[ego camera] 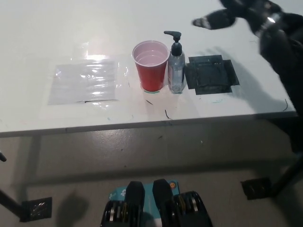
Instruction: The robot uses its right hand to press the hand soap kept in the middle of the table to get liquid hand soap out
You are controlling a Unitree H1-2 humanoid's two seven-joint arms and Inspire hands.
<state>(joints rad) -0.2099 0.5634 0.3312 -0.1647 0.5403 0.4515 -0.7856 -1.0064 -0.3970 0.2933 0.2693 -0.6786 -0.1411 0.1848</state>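
A clear soap bottle (176,66) with a black pump stands upright near the middle of the white table (142,113), touching or almost touching a red plastic cup (151,65) on its left. The pump's nozzle points left, over the cup. My black right hand (236,13) is blurred at the top right, raised well above and to the right of the bottle, holding nothing. Its fingers cannot be made out through the blur. Only a black fingertip of my left hand is in view, at the left edge.
A dark square patch (209,75) lies flat just right of the bottle. A clear plastic sheet (84,81) is taped to the table at the left. The table's front edge runs across the picture below the cup, with grey floor beneath.
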